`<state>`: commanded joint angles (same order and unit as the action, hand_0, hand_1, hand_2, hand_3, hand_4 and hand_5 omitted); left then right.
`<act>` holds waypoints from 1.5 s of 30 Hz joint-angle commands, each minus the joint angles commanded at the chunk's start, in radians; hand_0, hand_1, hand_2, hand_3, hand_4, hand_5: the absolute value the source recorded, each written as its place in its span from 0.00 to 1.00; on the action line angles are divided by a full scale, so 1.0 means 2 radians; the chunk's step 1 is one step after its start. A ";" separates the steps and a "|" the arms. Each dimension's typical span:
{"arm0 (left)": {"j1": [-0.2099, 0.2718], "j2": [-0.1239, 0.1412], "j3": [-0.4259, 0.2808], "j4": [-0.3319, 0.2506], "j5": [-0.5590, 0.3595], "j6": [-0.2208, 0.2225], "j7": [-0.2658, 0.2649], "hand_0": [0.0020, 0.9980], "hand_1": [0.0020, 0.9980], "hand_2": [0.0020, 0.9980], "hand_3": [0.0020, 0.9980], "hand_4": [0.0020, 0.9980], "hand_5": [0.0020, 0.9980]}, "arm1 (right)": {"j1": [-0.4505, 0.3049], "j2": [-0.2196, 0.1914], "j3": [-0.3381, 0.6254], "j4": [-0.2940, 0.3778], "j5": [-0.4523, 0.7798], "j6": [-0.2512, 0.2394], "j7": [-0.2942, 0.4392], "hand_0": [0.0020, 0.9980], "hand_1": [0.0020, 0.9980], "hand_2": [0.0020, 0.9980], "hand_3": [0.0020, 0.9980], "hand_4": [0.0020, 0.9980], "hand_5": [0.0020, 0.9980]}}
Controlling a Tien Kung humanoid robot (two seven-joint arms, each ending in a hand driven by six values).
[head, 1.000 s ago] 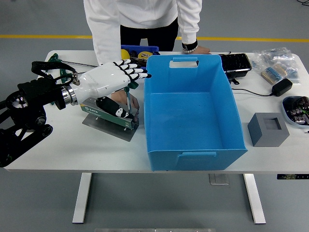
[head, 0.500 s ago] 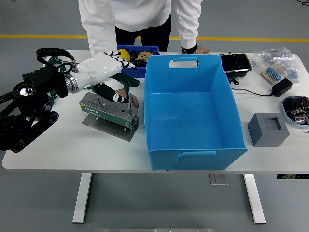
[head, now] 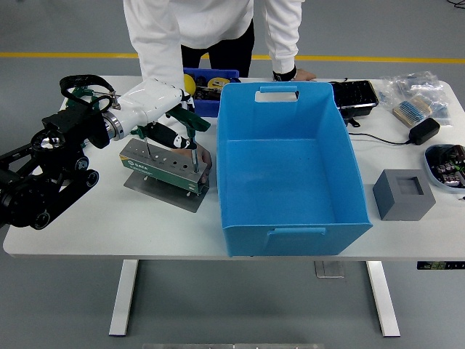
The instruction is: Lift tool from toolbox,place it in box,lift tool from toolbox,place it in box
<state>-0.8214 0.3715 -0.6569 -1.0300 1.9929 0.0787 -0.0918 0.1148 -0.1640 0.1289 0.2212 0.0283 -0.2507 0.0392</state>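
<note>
A grey-green toolbox (head: pixel 160 169) stands on a metal plate left of the big blue box (head: pixel 290 236). Green-handled screwdrivers stand in it. My left hand (head: pixel 173 137) is white with black fingers. It hovers over the toolbox's top, fingers curled around the green handle of one screwdriver (head: pixel 193 124), whose shaft is still in the toolbox. A person at the far side holds the toolbox's right end with one hand (head: pixel 205 157) and rests the other hand (head: pixel 294 74) on the table. The blue box is empty. My right arm is out of view.
A small blue bin (head: pixel 207 81) with yellow parts stands behind the toolbox. A black tray (head: pixel 354 94), plastic bags (head: pixel 418 94), a black adapter (head: pixel 423 131), a grey block (head: pixel 403 194) and a bowl (head: pixel 445 163) lie on the right.
My left hand drew back from a flat, spread reach over the toolbox toward the left and sank. Its fingers have curled around a green screwdriver handle. The person still holds the toolbox.
</note>
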 joint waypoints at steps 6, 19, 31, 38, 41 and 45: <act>0.001 -0.005 0.005 0.002 -0.016 0.010 0.004 0.37 0.30 0.35 0.45 1.00 0.60 | -0.001 0.000 0.002 0.000 -0.003 0.000 -0.001 0.67 0.63 0.71 0.58 0.84 0.75; -0.002 -0.017 0.016 0.011 -0.043 0.025 0.027 0.26 0.17 0.23 0.28 1.00 0.69 | -0.001 -0.001 0.003 0.000 -0.005 -0.001 -0.001 0.67 0.63 0.71 0.58 0.84 0.75; -0.002 -0.025 0.023 0.027 -0.077 0.045 0.041 0.21 0.08 0.15 0.16 1.00 0.68 | 0.000 -0.002 0.004 0.000 -0.007 -0.001 -0.001 0.67 0.63 0.71 0.58 0.84 0.74; -0.001 -0.027 0.029 0.030 -0.090 0.068 0.036 0.20 0.04 0.11 0.11 1.00 0.68 | 0.002 -0.003 0.001 0.000 -0.003 -0.001 0.000 0.67 0.63 0.71 0.58 0.84 0.75; 0.000 -0.028 0.030 0.031 -0.097 0.077 0.029 0.20 0.04 0.11 0.11 1.00 0.68 | 0.003 -0.003 0.001 0.000 -0.002 -0.001 0.001 0.67 0.63 0.71 0.58 0.84 0.75; 0.000 -0.028 0.032 0.033 -0.103 0.092 0.021 0.19 0.03 0.09 0.07 1.00 0.65 | 0.003 -0.003 -0.001 0.000 0.001 -0.001 0.002 0.67 0.63 0.71 0.58 0.84 0.74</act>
<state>-0.8219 0.3158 -0.5924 -0.9638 1.7862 0.2626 -0.0492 0.1210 -0.1704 0.1263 0.2210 0.0311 -0.2520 0.0431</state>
